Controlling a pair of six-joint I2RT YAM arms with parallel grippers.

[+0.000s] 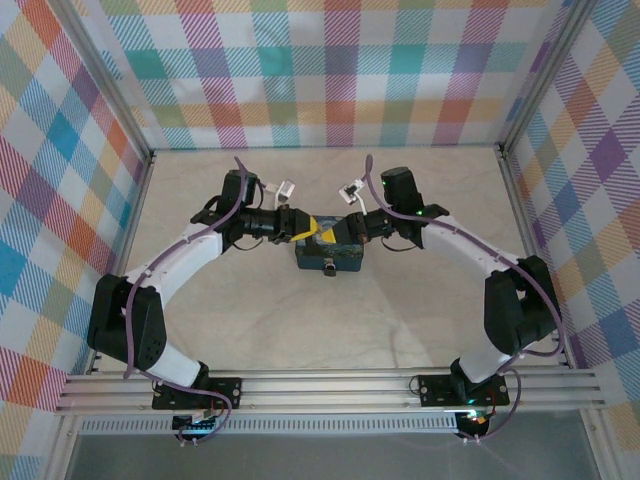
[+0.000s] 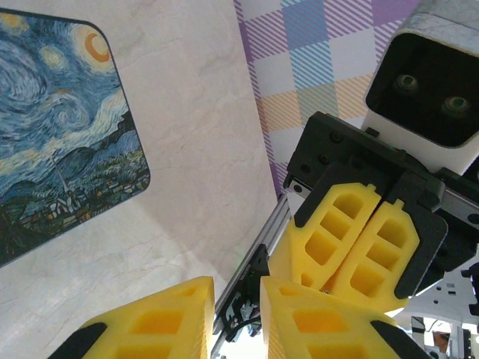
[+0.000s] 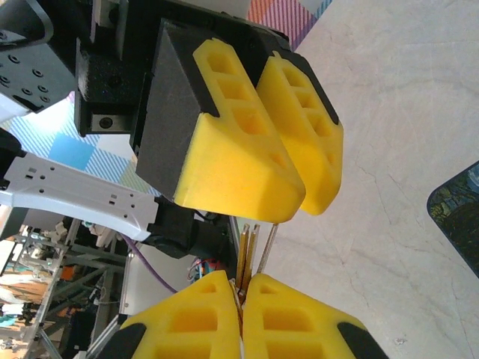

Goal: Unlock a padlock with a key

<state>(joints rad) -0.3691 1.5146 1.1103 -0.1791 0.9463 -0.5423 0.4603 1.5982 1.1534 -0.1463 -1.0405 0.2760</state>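
Note:
My right gripper point(image 3: 241, 278) is shut on the key point(image 3: 254, 250), a small bunch of thin blades, two brassy and one silver. The blades stick out of it toward the left gripper's yellow fingers point(image 3: 247, 172). My left gripper point(image 2: 237, 280) has its jaws a little apart, and I see nothing in the gap. The two grippers meet tip to tip above the blue tin, the left gripper point(image 1: 308, 226) facing the right gripper point(image 1: 347, 232). A tiny dark thing point(image 1: 330, 267) lies at the tin's near edge. It looks like the padlock but is too small to be sure.
The dark blue tin point(image 1: 345, 262) with its swirly painted lid point(image 2: 60, 134) lies in the middle of the pale marbled table point(image 1: 330, 330). Plaid walls and metal rails point(image 1: 140, 190) close in the left, back and right sides.

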